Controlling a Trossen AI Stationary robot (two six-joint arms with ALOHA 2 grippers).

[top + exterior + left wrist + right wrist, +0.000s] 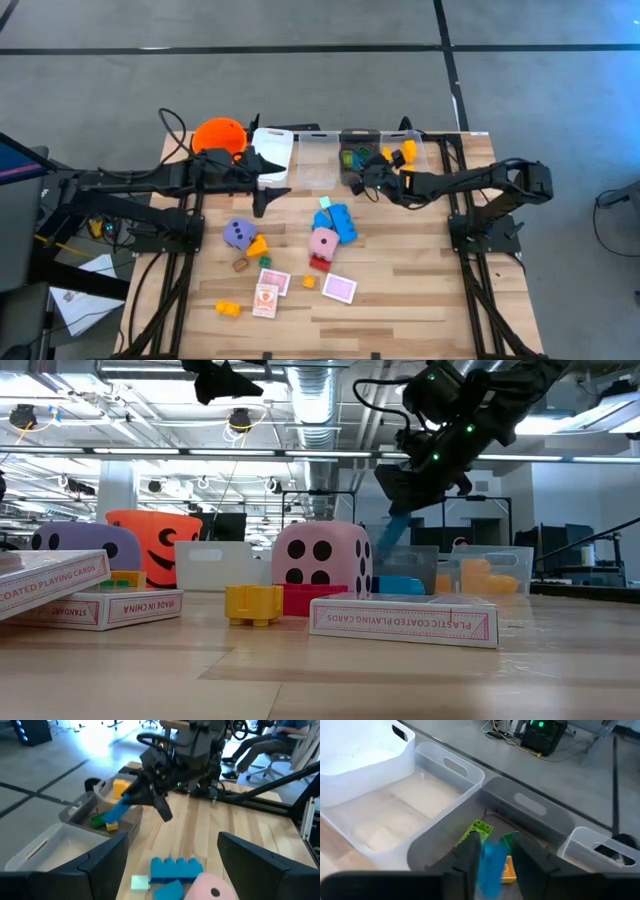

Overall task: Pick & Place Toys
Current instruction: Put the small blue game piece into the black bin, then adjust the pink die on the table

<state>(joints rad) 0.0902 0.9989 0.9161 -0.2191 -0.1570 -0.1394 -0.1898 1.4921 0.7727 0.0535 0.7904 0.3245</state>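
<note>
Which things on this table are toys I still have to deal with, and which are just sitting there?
Job:
blue brick between the right gripper's fingers above the grey bin
pink die
purple die
big blue bricks
card packs
yellow brick

Lying about:
orange bucket
white bin
left gripper, open, idle
</note>
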